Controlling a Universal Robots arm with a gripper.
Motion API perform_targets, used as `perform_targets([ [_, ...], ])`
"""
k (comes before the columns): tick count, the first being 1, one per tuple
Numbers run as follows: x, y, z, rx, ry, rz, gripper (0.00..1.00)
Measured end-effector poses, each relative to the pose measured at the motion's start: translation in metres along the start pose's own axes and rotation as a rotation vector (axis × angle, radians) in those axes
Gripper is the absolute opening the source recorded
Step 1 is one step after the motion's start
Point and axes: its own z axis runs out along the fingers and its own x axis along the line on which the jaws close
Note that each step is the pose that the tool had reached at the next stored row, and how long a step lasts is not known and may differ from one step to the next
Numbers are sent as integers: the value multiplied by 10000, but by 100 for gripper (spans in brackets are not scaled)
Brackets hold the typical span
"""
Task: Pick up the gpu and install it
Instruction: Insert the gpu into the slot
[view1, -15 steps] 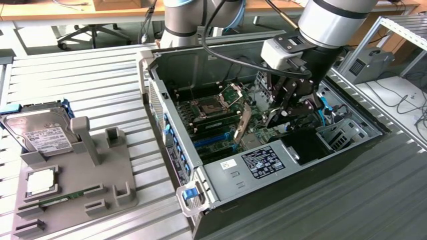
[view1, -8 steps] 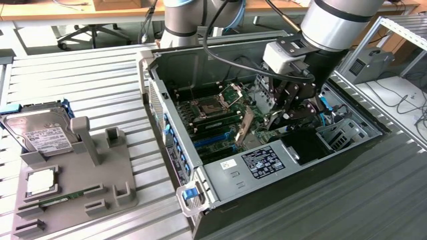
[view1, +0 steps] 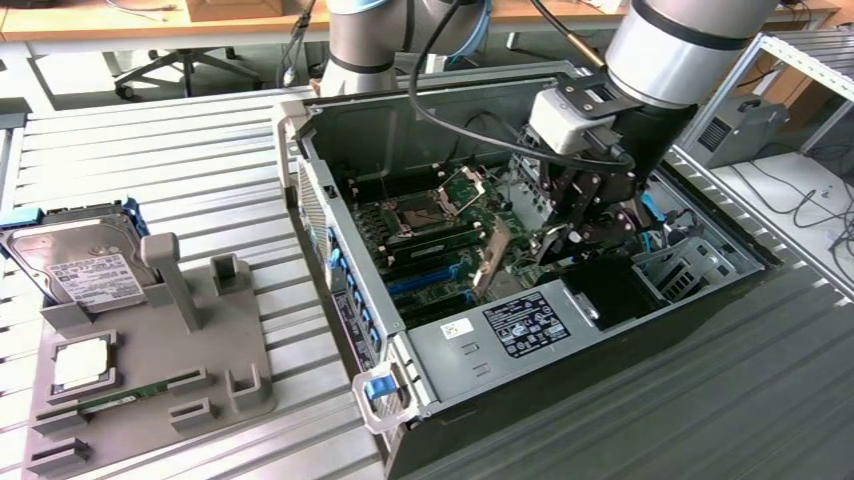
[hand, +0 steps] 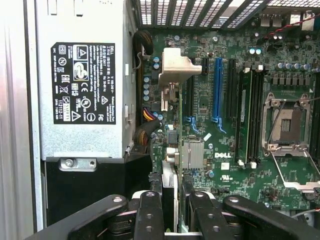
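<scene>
Big open computer case (view1: 441, 350) lying on its side on the metal table (view1: 174, 180). Inside: a silver power box (hand: 80, 80) with a black label, a green main board (hand: 225, 165), a long blue slot (hand: 217, 90) and an open chip socket (hand: 287, 122). On the exterior view's left, a grey stand (view1: 147, 390) holding a hard drive (view1: 80, 265). Down in the case, the gripper (hand: 172, 212), jaws clamped on the gpu (hand: 169, 187). Gpu standing on edge just above the main board, thin edge up, long side running along the slots.
</scene>
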Motion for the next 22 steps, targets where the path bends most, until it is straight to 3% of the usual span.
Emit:
perform_targets([
  [22, 172, 4, 21, 0, 1, 1, 26],
])
